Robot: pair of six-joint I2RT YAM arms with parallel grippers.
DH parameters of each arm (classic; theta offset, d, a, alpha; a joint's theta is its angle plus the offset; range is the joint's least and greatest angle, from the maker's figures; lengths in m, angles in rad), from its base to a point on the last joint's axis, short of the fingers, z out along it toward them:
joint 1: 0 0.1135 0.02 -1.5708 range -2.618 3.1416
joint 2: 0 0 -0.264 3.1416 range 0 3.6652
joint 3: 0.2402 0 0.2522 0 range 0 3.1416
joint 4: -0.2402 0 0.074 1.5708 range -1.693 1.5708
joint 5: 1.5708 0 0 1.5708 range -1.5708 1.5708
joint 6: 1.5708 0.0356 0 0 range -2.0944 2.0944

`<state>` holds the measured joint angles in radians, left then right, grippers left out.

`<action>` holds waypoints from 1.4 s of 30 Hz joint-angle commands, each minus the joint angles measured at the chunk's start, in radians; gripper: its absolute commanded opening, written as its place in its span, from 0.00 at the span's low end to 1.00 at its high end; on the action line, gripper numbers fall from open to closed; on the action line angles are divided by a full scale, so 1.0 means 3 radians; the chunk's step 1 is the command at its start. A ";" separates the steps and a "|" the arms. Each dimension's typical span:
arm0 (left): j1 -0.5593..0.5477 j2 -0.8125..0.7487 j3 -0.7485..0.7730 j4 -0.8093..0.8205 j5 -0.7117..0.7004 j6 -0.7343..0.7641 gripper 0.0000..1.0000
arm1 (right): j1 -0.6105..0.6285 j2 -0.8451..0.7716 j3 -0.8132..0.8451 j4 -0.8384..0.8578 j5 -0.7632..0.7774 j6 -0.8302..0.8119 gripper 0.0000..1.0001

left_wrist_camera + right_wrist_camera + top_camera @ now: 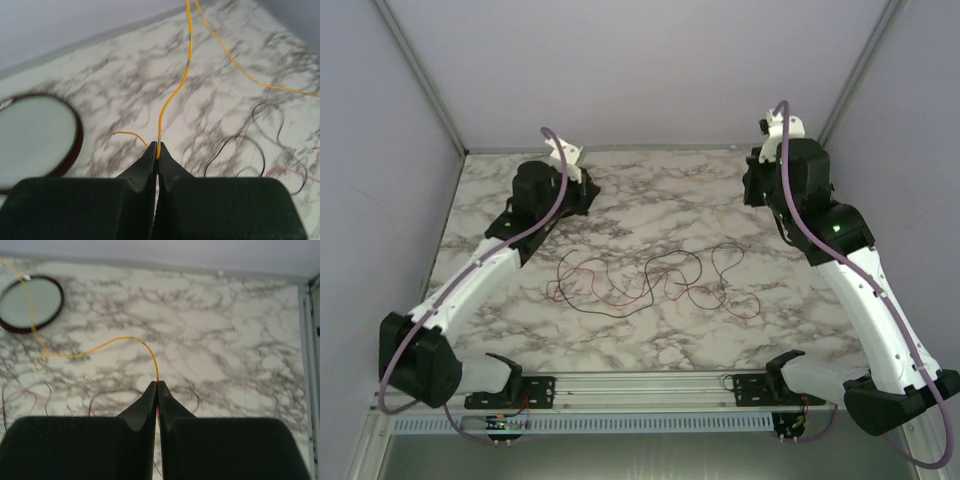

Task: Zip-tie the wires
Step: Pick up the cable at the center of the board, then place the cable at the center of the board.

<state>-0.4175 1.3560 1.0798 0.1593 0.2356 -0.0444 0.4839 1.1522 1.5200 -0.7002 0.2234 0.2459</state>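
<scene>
The wires point(650, 280) lie in a loose tangle of red and dark loops on the middle of the marble table point(650, 200). A thin yellow strand point(172, 97) runs up and away from my left gripper point(158, 146), which is shut on it near one short free end. My right gripper point(158, 384) is shut on the yellow strand point(107, 342) too, and from there it curves off to the left. Dark wire loops point(270, 115) show to the right of the left gripper, and dark loops point(107, 390) lie below the right one. Both grippers hang above the table's far half.
A round dark-rimmed dish point(35, 140) sits on the table to the left of my left gripper. The dish point(30, 302) also shows far left in the right wrist view. Grey walls close in the table at the back and both sides. A metal rail point(650, 385) runs along the near edge.
</scene>
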 commanded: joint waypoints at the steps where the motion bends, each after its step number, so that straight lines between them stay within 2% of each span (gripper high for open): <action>1: 0.0118 -0.0384 0.0034 -0.1363 -0.0411 -0.0011 0.00 | -0.0005 -0.0145 -0.0127 -0.0449 0.0062 0.0040 0.00; 8: 0.0159 -0.0822 0.0041 -0.2559 -0.0693 -0.0265 0.00 | 0.0092 -0.0069 -0.0533 -0.0946 0.0322 0.0380 0.00; 15: 0.0249 -0.0881 0.0122 -0.3403 -0.0976 -0.0204 0.00 | 0.0170 0.0003 -0.0825 -0.0983 0.0379 0.0684 0.00; 23: 0.0323 -0.0594 0.0318 -0.3626 -0.1153 -0.0025 0.00 | 0.0353 0.0384 -0.1017 -0.1137 0.0568 0.0836 0.00; 31: 0.0321 -0.0104 0.0739 -0.4059 -0.1116 0.0562 0.00 | 0.0371 0.0500 -0.1237 -0.1000 0.0505 0.0863 0.00; 37: 0.0323 0.0099 0.0665 -0.4007 -0.1186 0.0598 0.00 | 0.0372 0.0585 -0.1349 -0.0970 0.0516 0.0851 0.00; 42: 0.0323 0.0343 0.0670 -0.4019 -0.1462 0.0596 0.00 | 0.0372 0.0669 -0.1447 -0.0915 0.0517 0.0837 0.00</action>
<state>-0.3264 1.4136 1.2724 -1.0008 -0.1249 0.1146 0.5880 1.3380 1.0988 -0.9989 0.3622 0.4873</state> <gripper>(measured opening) 0.005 0.004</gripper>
